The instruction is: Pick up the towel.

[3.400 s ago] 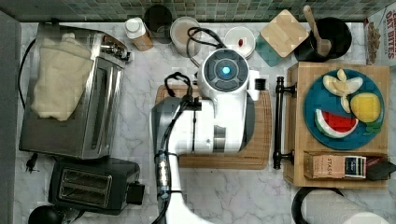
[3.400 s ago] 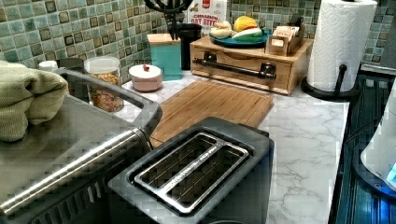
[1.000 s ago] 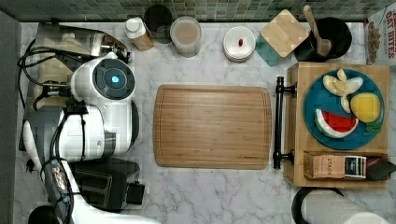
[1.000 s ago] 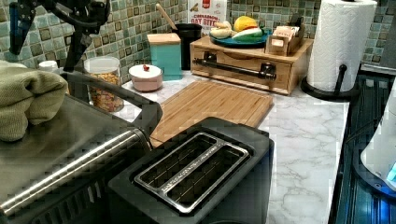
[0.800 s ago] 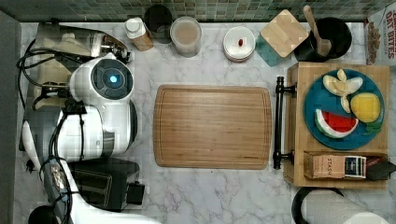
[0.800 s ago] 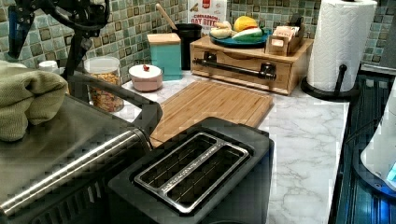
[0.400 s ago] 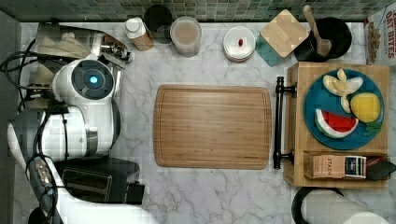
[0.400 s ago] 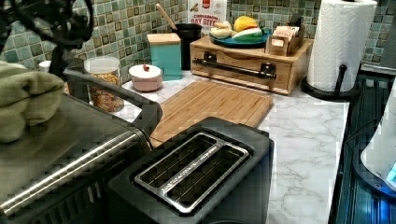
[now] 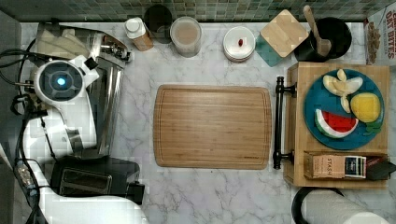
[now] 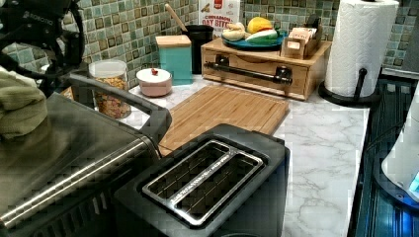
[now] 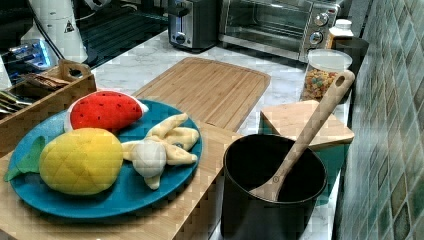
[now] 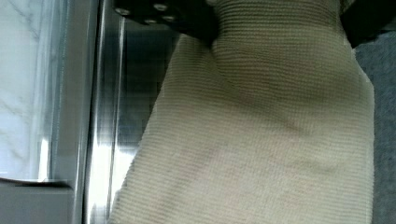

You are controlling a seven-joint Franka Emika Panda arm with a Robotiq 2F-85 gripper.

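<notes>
The arm (image 9: 65,116) has swung off the cutting board (image 9: 212,126), which it covered a few seconds ago, and now stands over the toaster oven (image 9: 107,93) at the top view's left; in the last half second it moved further toward the top view's left edge. The cutting board now lies bare.

In the wrist view the towel (image 12: 280,135) lies close below the camera on the oven's steel top. The gripper (image 12: 280,14) is spread, one dark finger (image 12: 177,14) on each side of the towel's upper fold, with the cloth bulging between them; whether they press it yet cannot be told.

In the left view the black toaster (image 10: 207,182) is nearest, just beside the oven, and the towel (image 10: 20,103) is bunched at the left view's left edge, partly cut off. The arm's dark wrist hangs above it, mostly out of frame.

Open counter (image 9: 140,74) runs between the oven and the cutting board. Farther along the wall stand a cereal jar (image 10: 109,89), a white lidded bowl (image 10: 154,80) and a teal box (image 10: 174,58). Farthest, the wooden stand (image 10: 267,64) carries a blue plate (image 9: 343,142) of plush fruit, near the paper towel roll (image 10: 360,47).

In the top view the arm hides most of the towel; only a pale corner (image 9: 51,44) shows.
</notes>
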